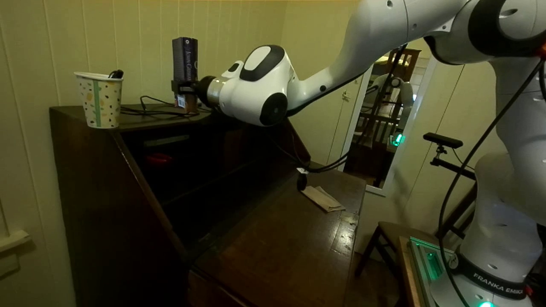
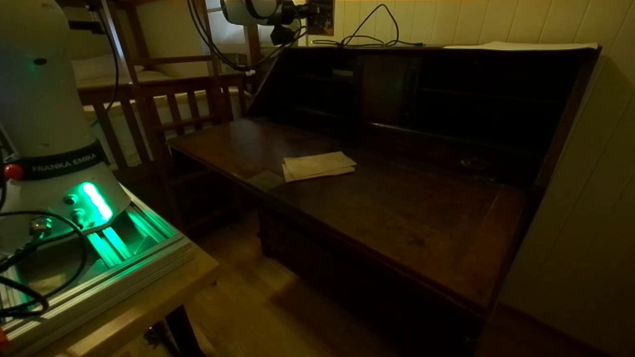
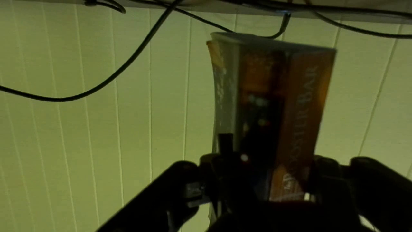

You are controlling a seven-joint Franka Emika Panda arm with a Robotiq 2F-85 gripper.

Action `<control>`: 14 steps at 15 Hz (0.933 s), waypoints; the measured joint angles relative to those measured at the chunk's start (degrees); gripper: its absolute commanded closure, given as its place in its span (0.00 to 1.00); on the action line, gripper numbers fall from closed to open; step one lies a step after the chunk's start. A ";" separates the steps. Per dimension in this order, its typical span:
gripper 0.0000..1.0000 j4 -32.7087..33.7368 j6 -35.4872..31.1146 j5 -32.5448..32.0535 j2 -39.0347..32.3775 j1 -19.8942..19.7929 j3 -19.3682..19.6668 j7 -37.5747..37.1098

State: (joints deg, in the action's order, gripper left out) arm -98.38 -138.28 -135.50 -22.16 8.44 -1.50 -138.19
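My gripper (image 1: 183, 88) is shut on a dark book (image 1: 185, 59) with a lettered spine. The book is upright above the top of a dark wooden desk (image 1: 136, 123). In the wrist view the fingers (image 3: 265, 175) press on both sides of the book (image 3: 257, 106), which has an orange-brown spine reading "Rooster Bar". That view looks upside down; the wall shows beyond the book's lower end, so it seems raised off the desk top. In an exterior view the gripper (image 2: 311, 11) and part of the book (image 2: 322, 20) are at the upper edge, cut off by the frame.
Black cables (image 1: 149, 110) lie on the desk top near the book. A patterned paper cup (image 1: 100, 100) holding something black stands at its corner. Folded brown paper (image 1: 322, 198) lies on the fold-down leaf. A red thing (image 1: 158, 159) sits in a compartment. White paper (image 2: 521, 46) lies on top.
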 measured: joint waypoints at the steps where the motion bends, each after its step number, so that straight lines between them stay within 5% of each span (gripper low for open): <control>1: 0.90 -1.29 0.46 2.07 0.89 -0.29 -0.64 1.79; 6: 0.90 -5.47 2.74 7.18 2.54 -1.64 -2.42 5.01; 14: 0.90 -5.91 3.74 2.34 1.63 -3.19 -3.53 1.40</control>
State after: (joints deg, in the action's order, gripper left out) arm -104.29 -134.54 -133.17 -20.53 5.25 -5.03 -136.79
